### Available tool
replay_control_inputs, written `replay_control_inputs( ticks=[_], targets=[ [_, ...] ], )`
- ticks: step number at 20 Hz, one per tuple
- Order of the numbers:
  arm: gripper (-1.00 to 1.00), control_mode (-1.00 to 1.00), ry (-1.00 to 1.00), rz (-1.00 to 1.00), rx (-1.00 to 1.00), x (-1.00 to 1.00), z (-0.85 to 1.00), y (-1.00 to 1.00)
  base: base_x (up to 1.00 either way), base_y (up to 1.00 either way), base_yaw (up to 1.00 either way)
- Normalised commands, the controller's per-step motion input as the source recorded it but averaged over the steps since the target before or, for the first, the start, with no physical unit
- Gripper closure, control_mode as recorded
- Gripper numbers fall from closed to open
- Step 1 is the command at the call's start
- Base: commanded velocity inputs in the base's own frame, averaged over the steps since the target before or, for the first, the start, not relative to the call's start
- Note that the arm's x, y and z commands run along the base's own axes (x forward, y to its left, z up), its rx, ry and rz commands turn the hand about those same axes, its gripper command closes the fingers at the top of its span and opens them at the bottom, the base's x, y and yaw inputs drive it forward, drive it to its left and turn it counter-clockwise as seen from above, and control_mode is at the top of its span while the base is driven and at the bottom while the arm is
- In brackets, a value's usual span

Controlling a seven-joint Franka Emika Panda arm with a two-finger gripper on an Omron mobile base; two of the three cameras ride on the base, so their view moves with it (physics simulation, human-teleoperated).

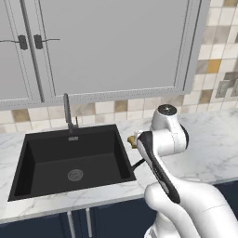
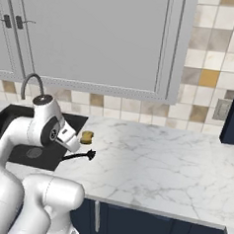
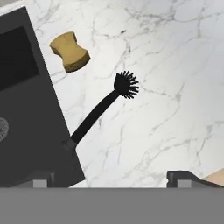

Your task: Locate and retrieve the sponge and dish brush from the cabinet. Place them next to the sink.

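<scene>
A black sink point(image 1: 69, 162) set in a marble tabletop point(image 2: 155, 161) holds nothing but its round silver drain point(image 1: 75, 175), a slim grey faucet point(image 1: 68, 111) rising at its back rim. Just beside the basin on the tabletop lie the mustard-yellow sponge point(image 3: 69, 51) and the black dish brush point(image 3: 103, 108), its handle end touching the sink's edge, bristled head pointing away. The claw point(image 3: 111, 183) hangs above them, released and grasping nothing
</scene>
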Motion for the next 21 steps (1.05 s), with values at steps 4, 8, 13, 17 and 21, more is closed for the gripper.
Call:
replay_control_inputs(
  ticks=[4,8,13,17,21],
  targets=[
    [-1.0,-1.0,-0.35,0.13,0.03,-0.57,0.4,0.0,0.0,0.0,0.0],
    [-1.0,-1.0,-0.28,0.1,0.0,-0.53,0.45,0.0,0.0,0.0,0.0],
    [-1.0,-1.0,-0.1,0.07,-0.01,-0.34,0.4,0.0,0.0,0.0,0.0],
    [-1.0,-1.0,-0.15,0.07,-0.01,-0.46,0.29,0.0,0.0,0.0,0.0],
    [-1.0,-1.0,0.02,0.12,-0.04,-0.09,0.0,0.41,0.0,0.0,0.0]
  ],
)
